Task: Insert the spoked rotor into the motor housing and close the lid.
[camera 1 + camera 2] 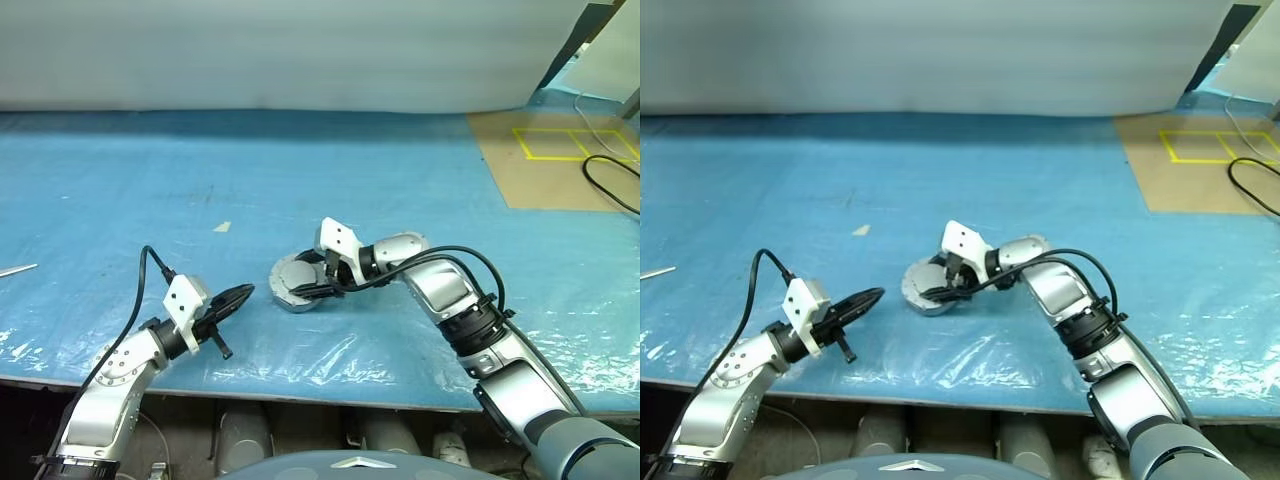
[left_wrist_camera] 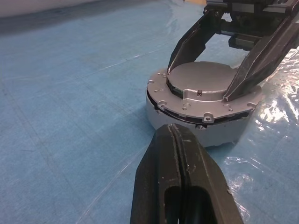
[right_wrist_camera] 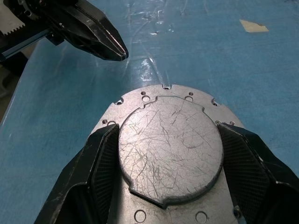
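The motor housing, a short grey metal cup, stands on the blue table sheet near the front middle. The lid, plain grey face up, lies on top of it; a thin dark gap shows under its rim. My right gripper reaches in from the right, angled down, and is shut on the lid's raised round centre, one finger on each side. My left gripper hovers level just left of the housing, shut and empty, its tip pointing at it. The spoked rotor is hidden.
A small paper scrap lies behind the housing. A brown board with yellow tape squares and a black cable are at the far right. The table's front edge runs close below both grippers.
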